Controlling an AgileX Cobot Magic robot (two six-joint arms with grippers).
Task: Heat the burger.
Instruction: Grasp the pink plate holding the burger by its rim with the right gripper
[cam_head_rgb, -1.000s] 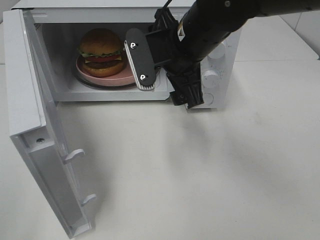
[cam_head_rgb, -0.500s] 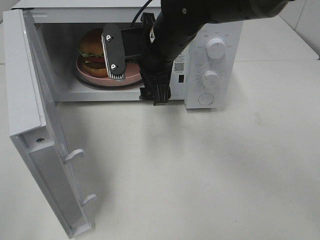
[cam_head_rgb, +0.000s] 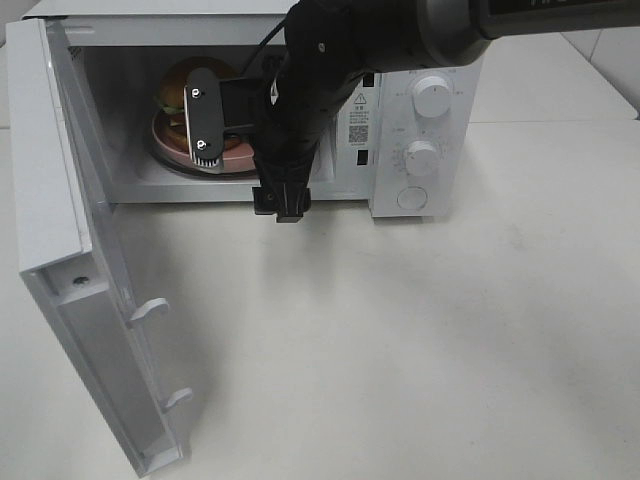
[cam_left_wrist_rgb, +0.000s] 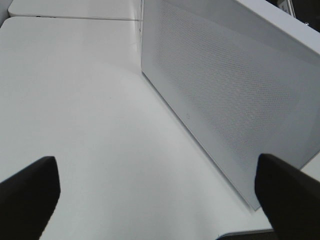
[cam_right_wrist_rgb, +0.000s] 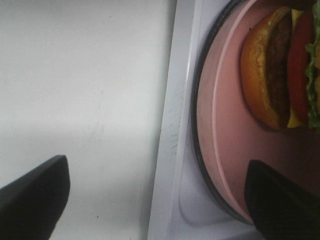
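Note:
The burger (cam_head_rgb: 176, 92) sits on a pink plate (cam_head_rgb: 168, 138) inside the open white microwave (cam_head_rgb: 420, 60). My right gripper (cam_head_rgb: 243, 162) reaches across in front of the cavity mouth, open and empty, and one finger (cam_head_rgb: 205, 120) hides part of the burger. In the right wrist view the gripper (cam_right_wrist_rgb: 157, 200) is open over the microwave's front sill, with the burger (cam_right_wrist_rgb: 277, 70) and plate (cam_right_wrist_rgb: 225, 130) just beyond. My left gripper (cam_left_wrist_rgb: 159, 195) is open and empty above the table, and it is out of the exterior high view.
The microwave door (cam_head_rgb: 60, 200) stands wide open to the left, with its latch hooks (cam_head_rgb: 150, 310) facing out. A perforated white microwave panel (cam_left_wrist_rgb: 225, 100) is on the right of the left wrist view. Two knobs (cam_head_rgb: 432, 97) and a button (cam_head_rgb: 408, 198) are on the right panel. The white table (cam_head_rgb: 450, 350) lies in front.
My right gripper has moved left across the microwave's front, from the control panel side to in front of the burger, which it now partly covers. The burger and plate have not moved.

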